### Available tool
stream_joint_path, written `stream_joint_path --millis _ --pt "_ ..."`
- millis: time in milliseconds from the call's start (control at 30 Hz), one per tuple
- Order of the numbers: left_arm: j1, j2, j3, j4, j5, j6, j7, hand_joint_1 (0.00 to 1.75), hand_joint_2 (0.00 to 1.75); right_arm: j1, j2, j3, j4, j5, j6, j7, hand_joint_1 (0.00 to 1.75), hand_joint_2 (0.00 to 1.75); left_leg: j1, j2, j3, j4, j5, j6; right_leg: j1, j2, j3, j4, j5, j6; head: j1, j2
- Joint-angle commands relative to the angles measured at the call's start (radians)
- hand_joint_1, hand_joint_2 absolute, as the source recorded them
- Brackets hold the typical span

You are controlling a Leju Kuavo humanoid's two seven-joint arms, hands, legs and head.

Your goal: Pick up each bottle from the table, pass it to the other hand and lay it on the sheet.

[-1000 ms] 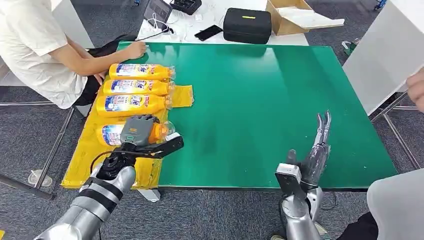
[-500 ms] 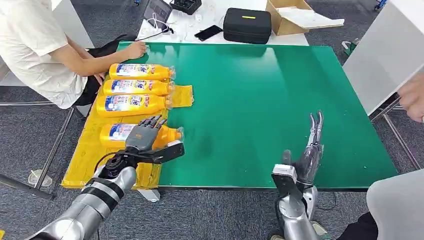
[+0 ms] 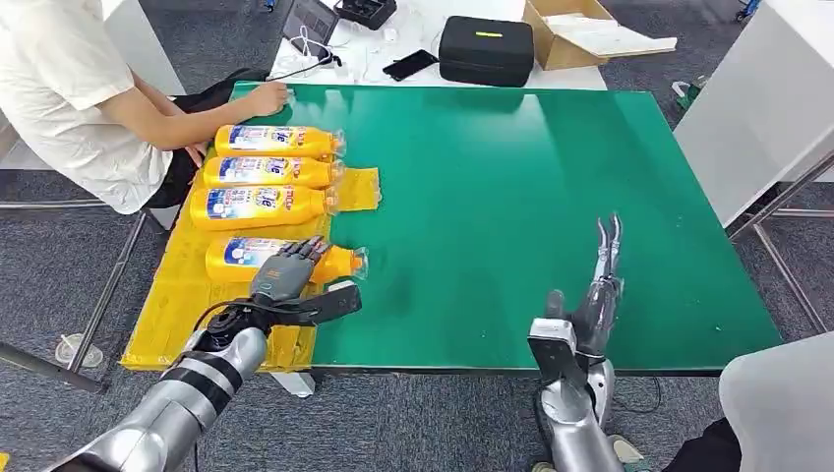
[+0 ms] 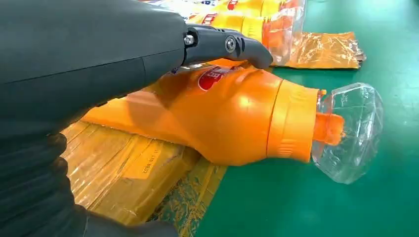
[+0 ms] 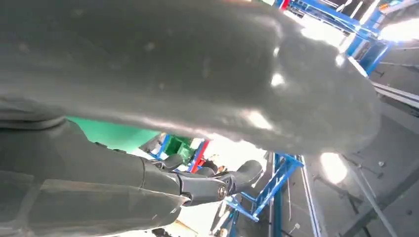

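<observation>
Four orange-yellow bottles lie side by side on the yellow sheet (image 3: pixel 172 300) at the left end of the green table (image 3: pixel 511 197). The nearest bottle (image 3: pixel 241 258) has a clear cap (image 4: pixel 351 131) that sticks out over the sheet's edge onto the green. My left hand (image 3: pixel 287 278) hovers just over this bottle (image 4: pixel 232 123) with fingers (image 4: pixel 222 45) spread above it, gripping nothing. The other three bottles (image 3: pixel 264 172) lie farther back. My right hand (image 3: pixel 598 290) stands upright at the table's front edge, fingers (image 5: pixel 207 186) stretched out and empty.
A person in a white shirt sits at the far left, with one hand (image 3: pixel 266 96) on the table's corner. A black case (image 3: pixel 485 47) and a cardboard box (image 3: pixel 580 29) lie beyond the table. A white board (image 3: pixel 757 108) leans at the right, and a grey-clad person (image 3: pixel 777 403) is near it.
My left hand opened and let go of the nearest bottle, which now lies on the sheet. My right hand drifted slightly left. A person's hand at the right edge withdrew.
</observation>
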Motion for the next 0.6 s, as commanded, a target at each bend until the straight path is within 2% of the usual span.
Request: stream_joint_path --millis 33,67,100,133,200,300,367,533,600 --pt "-0.004 0.008 -0.021 0.031 0.045 0.017 -0.051 0.0 1.75 -0.034 -0.023 0.022 0.067 -0.009 -0.001 -0.001 0.0 0.0 0.0 0.003 0.005 -0.001 -0.002 0.001 0.0 0.001 0.004 -0.001 -0.001 -0.001 0.0 0.0" --pt "0.007 0.009 -0.024 0.005 0.055 0.028 -0.066 0.0 1.75 -0.031 -0.022 0.018 0.064 -0.008 -0.001 -0.001 0.0 0.0 0.0 0.002 0.003 -0.001 -0.001 0.001 0.0 0.001 0.003 -0.001 0.0 -0.001 0.0 0.0" --pt "0.018 0.011 -0.028 -0.022 0.062 0.037 -0.073 0.0 1.75 -0.028 -0.022 0.015 0.061 -0.006 -0.001 -0.001 0.0 0.0 -0.001 0.003 0.009 -0.001 -0.003 0.001 0.0 0.001 0.008 -0.001 -0.002 -0.002 0.0 0.0" --pt "0.034 0.011 -0.038 -0.072 0.068 0.053 -0.084 0.0 1.75 -0.023 -0.021 0.009 0.056 -0.004 -0.001 -0.001 0.0 0.0 0.0 0.002 0.004 -0.001 -0.001 0.001 0.0 0.0 0.003 -0.001 -0.001 -0.001 0.0 0.0" --pt "0.094 0.014 -0.042 -0.201 0.105 0.098 -0.105 0.0 1.75 -0.012 -0.022 0.006 0.048 -0.013 -0.001 -0.001 0.0 0.0 -0.001 0.001 0.005 -0.001 -0.002 0.001 0.0 0.0 0.005 -0.001 -0.002 -0.001 0.0 0.0" --pt "0.257 0.0 -0.042 -0.492 0.217 0.194 -0.129 0.0 1.75 0.018 -0.007 -0.024 0.024 0.008 -0.001 -0.001 0.0 0.0 -0.001 0.001 0.005 0.0 -0.002 0.001 0.0 0.0 0.004 -0.001 -0.002 -0.001 0.0 0.0" --pt "0.323 -0.01 -0.068 -0.608 0.262 0.243 -0.136 0.0 1.75 0.036 0.001 -0.041 0.009 0.02 -0.001 -0.001 0.0 0.0 -0.001 0.0 0.003 -0.001 -0.002 0.001 -0.001 -0.001 0.003 -0.001 -0.002 -0.001 0.001 0.0" --pt "0.369 -0.007 -0.118 -0.752 0.311 0.315 -0.143 0.0 1.75 0.055 0.008 -0.056 -0.009 0.033 -0.001 -0.001 0.0 0.0 -0.001 0.001 0.005 0.001 -0.005 0.001 0.0 -0.001 0.004 0.001 -0.004 -0.001 0.0 0.0" --pt "0.377 0.001 -0.133 -0.787 0.333 0.331 -0.142 0.0 1.75 0.052 -0.013 -0.011 0.013 -0.033 -0.001 -0.001 0.0 0.0 -0.001 0.0 0.001 0.001 -0.004 0.001 0.0 -0.001 0.0 0.0 -0.002 -0.001 0.0 0.0"
